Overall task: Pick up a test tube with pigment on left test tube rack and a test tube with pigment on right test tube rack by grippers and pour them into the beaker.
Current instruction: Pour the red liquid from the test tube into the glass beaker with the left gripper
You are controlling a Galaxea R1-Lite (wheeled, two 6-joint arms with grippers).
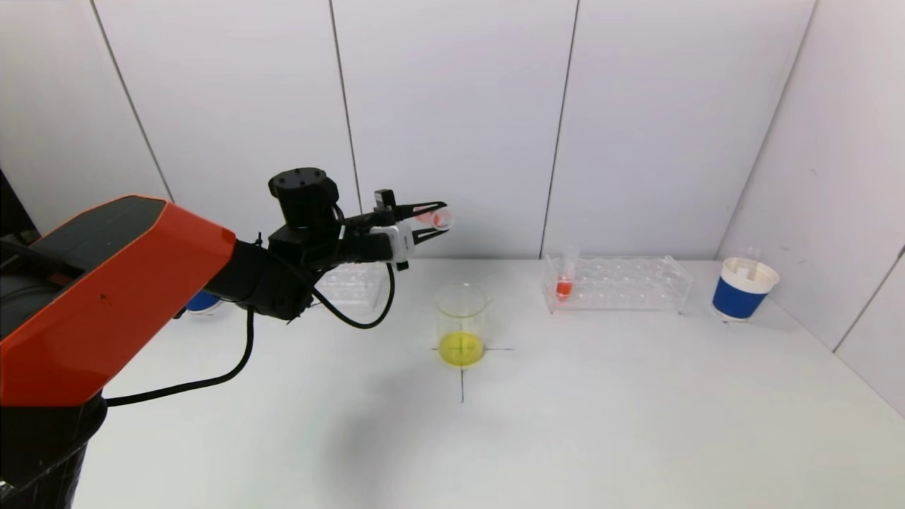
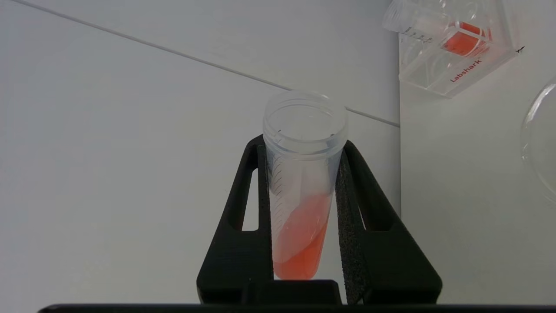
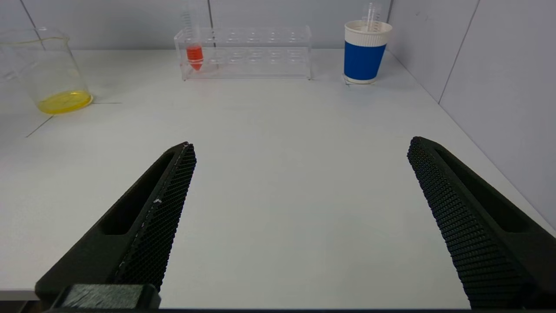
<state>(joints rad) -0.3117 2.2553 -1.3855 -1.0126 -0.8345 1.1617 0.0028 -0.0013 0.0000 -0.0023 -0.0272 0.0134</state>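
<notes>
Left claw [image 1: 431, 220] clenched on test tube of orange-red pigment [image 1: 436, 217], held high above bench [image 1: 601, 396], tilted near horizontal, mouth toward robot's right. Glass beaker [image 1: 462, 324] with yellow liquid stands below and slightly right of tube mouth. Second pigment tube [image 1: 565, 274] upright in right rack [image 1: 616, 284]. Right claw [image 3: 299, 208] spread wide, empty, high over bench, well back from rack.

Risk: pigment already slanting toward the mouth; further tilt before the mouth is over the beaker would spill on bench. Height adds splash
</notes>
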